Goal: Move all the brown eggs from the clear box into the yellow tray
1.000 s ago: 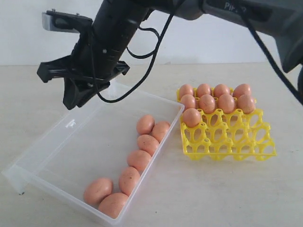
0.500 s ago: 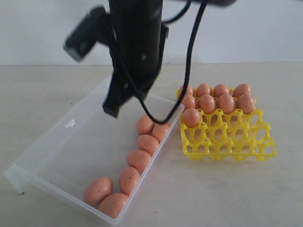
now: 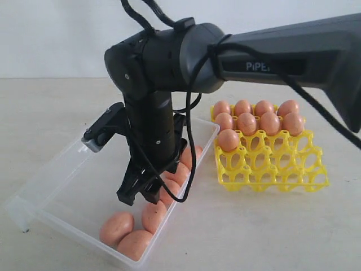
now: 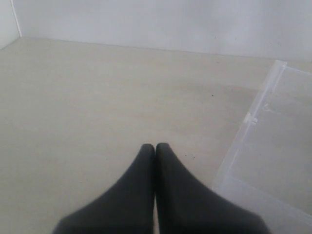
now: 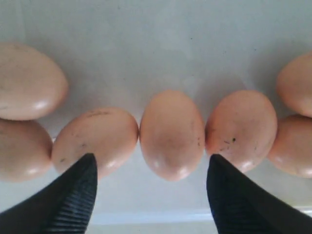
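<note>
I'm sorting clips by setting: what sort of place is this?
Probably a robot lab bench: bare pale tabletop, blank white wall, plus a clear box and yellow tray of brown eggs.

On the table point(image 3: 271, 237) the box point(image 3: 53, 172) lies left, the tray point(image 3: 282, 169) just right of it; the eggs point(image 3: 117, 227) in the box lie in a row along its right wall, far to near; the right gripper point(image 3: 138, 195) hangs over that row; other eggs point(image 3: 246, 121) fill the tray's two far rows; one sits leftmost in the third.
</note>
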`<state>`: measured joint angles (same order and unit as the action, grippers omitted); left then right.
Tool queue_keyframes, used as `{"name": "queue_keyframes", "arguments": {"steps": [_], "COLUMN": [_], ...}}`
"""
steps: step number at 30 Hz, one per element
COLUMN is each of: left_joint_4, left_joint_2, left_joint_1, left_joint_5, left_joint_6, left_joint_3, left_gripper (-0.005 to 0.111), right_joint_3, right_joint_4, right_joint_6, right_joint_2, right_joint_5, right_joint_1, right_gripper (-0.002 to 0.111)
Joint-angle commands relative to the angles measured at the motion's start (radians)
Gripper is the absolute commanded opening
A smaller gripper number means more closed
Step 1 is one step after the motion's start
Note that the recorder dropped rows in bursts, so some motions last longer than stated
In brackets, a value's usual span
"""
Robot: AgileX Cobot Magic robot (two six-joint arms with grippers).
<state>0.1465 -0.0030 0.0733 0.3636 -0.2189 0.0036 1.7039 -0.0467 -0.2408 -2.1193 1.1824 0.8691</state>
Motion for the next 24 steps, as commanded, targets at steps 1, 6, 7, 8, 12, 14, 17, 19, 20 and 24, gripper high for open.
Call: {"name": "queue_keyframes", "arguments": {"steps": [1, 6, 7, 8, 12, 14, 17, 19, 20, 24], "left_joint_4": [0.092, 0.133, 0.133, 0.133, 0.134, 0.134, 0.132, 0.112, 0.087, -0.087], "left_joint_2": [0.003, 0.003, 0.003, 0.003, 0.003, 0.003, 0.003, 0.003, 0.003, 0.003], "left_joint_1": [-0.003, -0.003, -0.003, -0.003, -0.003, -0.003, -0.003, -0.003, -0.003, -0.001], "left_joint_5": [-0.010, -0.010, -0.010, -0.010, -0.065, -0.080, -0.089, -0.089, -0.105, -0.135], "left_joint_6": [0.069, 0.100, 0.100, 0.100, 0.100, 0.100, 0.100, 0.100, 0.100, 0.229], "left_joint_3": [-0.004, -0.004, -0.004, -0.004, -0.004, -0.004, -0.004, -0.004, -0.004, -0.004], "left_gripper": [-0.004, -0.004, -0.004, -0.004, -0.004, -0.004, -0.004, -0.004, -0.004, -0.004], "right_joint_3": [-0.001, -0.001, -0.001, -0.001, -0.001, -0.001, -0.001, -0.001, -0.001, 0.009], "right_joint_4": [-0.047, -0.050, -0.050, -0.045, -0.043, -0.039, -0.029, -0.023, -0.023, 0.047], "right_joint_6": [0.026, 0.031, 0.033, 0.033, 0.035, 0.045, 0.080, 0.077, 0.049, -0.012], "right_joint_2": [-0.033, -0.068, -0.075, -0.080, -0.098, -0.104, -0.108, -0.108, -0.108, -0.080], "right_joint_5": [-0.029, -0.043, -0.043, -0.043, -0.053, -0.061, -0.098, -0.100, -0.103, -0.125], "right_joint_1": [-0.002, -0.004, -0.011, -0.013, -0.041, -0.057, -0.083, -0.093, -0.093, -0.093], "right_gripper": [0.062, 0.062, 0.062, 0.062, 0.062, 0.062, 0.055, 0.021, 0.001, 0.001]}}
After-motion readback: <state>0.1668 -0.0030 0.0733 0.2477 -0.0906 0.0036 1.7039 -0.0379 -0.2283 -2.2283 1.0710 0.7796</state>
